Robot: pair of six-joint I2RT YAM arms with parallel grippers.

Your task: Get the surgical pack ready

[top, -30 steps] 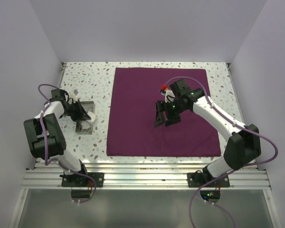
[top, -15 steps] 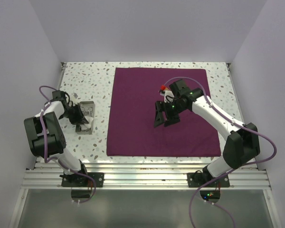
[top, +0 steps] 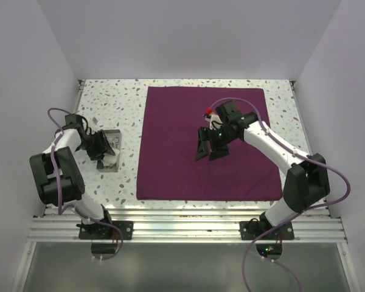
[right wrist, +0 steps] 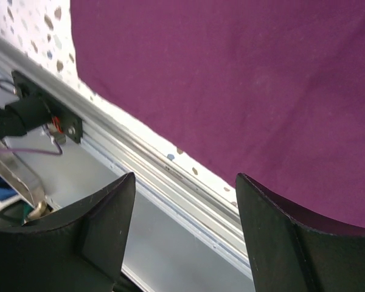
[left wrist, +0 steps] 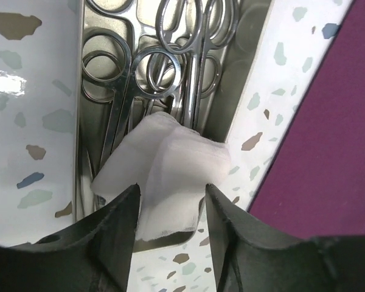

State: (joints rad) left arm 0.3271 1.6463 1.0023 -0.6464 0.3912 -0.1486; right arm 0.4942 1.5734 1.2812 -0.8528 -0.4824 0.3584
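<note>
At 9 o'clock of cloth [top: 170, 158], tray [left wrist: 246, 55] holds scissors [left wrist: 182, 36], gauze [left wrist: 170, 170] on top. Left gripper [left wrist: 170, 196] half-parted astride gauze: best lift straight, avoid snagging. Right gripper [top: 209, 151] wide, empty, above cloth centre.

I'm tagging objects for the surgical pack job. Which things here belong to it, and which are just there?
Belongs to the job: maroon cloth; metal tray; steel instruments in the tray; white gauze lying on them.

Just there: speckled table; aluminium rail.
</note>
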